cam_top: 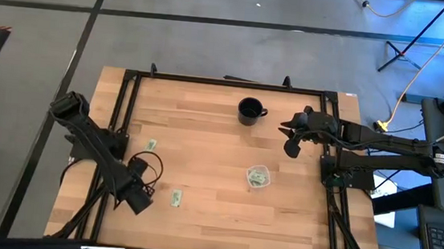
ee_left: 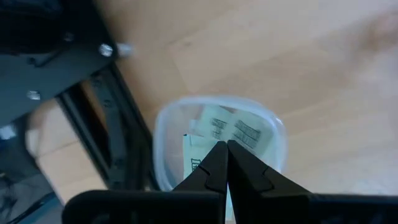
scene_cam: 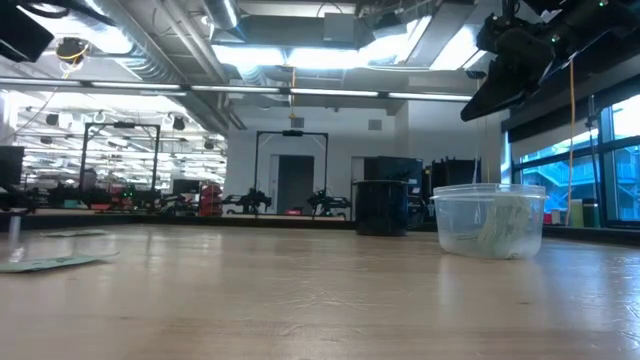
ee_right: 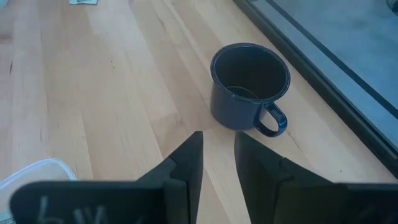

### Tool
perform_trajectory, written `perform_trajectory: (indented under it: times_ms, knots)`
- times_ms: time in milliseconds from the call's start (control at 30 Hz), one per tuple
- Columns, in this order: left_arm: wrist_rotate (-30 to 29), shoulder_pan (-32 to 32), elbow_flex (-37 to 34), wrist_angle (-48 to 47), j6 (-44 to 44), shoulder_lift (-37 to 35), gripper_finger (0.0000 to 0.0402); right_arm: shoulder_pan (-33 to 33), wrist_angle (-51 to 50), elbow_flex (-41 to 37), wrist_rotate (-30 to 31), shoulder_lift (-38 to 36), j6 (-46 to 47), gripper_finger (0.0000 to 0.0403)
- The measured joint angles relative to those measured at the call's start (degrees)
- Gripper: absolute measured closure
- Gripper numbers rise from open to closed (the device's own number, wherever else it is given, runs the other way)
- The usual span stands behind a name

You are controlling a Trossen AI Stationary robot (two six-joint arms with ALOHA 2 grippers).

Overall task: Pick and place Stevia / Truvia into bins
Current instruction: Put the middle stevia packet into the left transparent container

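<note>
the left gripper [ee_left: 227,163] fingers are closed directly over a clear bin [ee_left: 168,134] holding sachets [ee_left: 233,127]; the right gripper [ee_right: 217,163] fingers stand slightly apart, empty, near the mug [ee_right: 249,84].

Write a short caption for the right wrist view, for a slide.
Right gripper, empty with fingers apart, hangs above the wooden table near the dark mug.

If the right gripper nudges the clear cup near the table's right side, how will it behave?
The clear cup looks thin-walled and holds only a few sachets, so it is probably light and would slide on the smooth table. It is low and wide, so tipping seems unlikely. Its walls may flex if squeezed.
</note>
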Motion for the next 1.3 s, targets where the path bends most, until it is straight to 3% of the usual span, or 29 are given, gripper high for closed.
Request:
perform_trajectory:
  times_ms: [367, 1300]
  knots:
    - [1.5, 3.7, 0.0, -1.4, 4.4, 0.0, 0.04, 0.0, 0.0, 0.0, 0.0, 0.0, -0.1, 0.0308]
    - [2.6, 3.7, 0.0, -0.1, 5.2, 3.6, 0.0399, 0.0, -0.6, 0.0, 0.0, 0.0, -0.2, 0.0308]
